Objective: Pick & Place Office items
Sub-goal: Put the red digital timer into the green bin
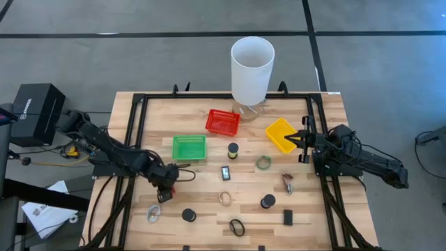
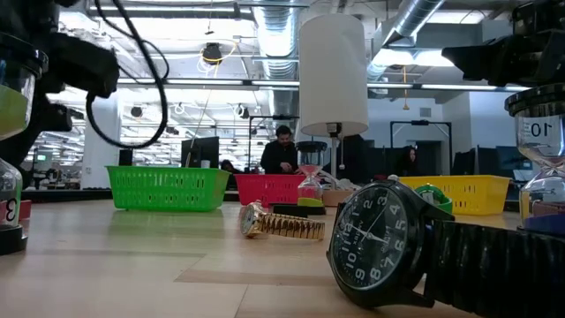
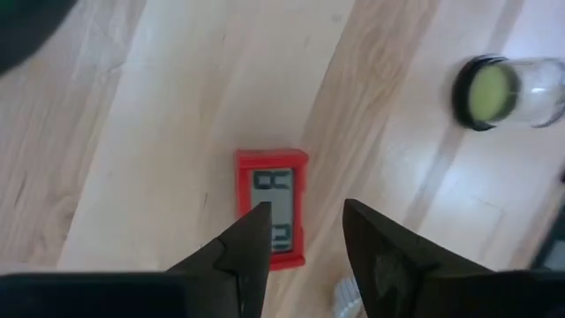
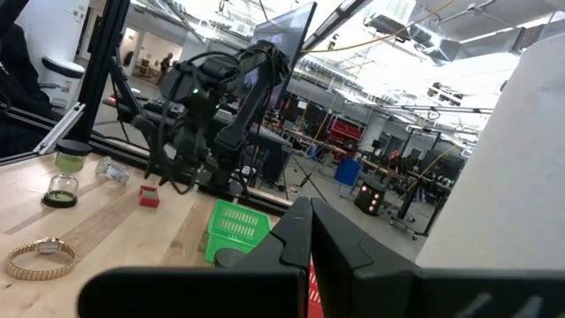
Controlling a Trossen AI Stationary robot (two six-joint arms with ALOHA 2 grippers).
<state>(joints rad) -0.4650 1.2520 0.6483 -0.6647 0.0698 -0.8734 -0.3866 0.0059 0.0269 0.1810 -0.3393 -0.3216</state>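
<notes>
My left gripper (image 3: 305,228) is partly shut and points down over a small red rectangular piece with a grey display (image 3: 271,208) that lies flat on the wood. One finger overlaps the piece's edge and the other stands beside it. In the high view the left gripper (image 1: 167,188) is at the table's near left, with the red piece (image 1: 165,197) by it. My right gripper (image 1: 300,138) waits shut at the yellow basket (image 1: 281,134). Black discs (image 1: 233,150) (image 1: 268,202) (image 1: 188,215), a black loop (image 1: 237,227), a pale green ring (image 1: 263,162) and a black rectangle (image 1: 288,217) lie scattered.
The green basket (image 1: 189,147), the red basket (image 1: 222,121) and the tall white cylinder (image 1: 251,70) stand along the far half. A small glass with a yellow-green cap (image 3: 494,91) stands upright near the left gripper. A gold watch (image 2: 278,223) and a black watch (image 2: 380,243) rest mid-table.
</notes>
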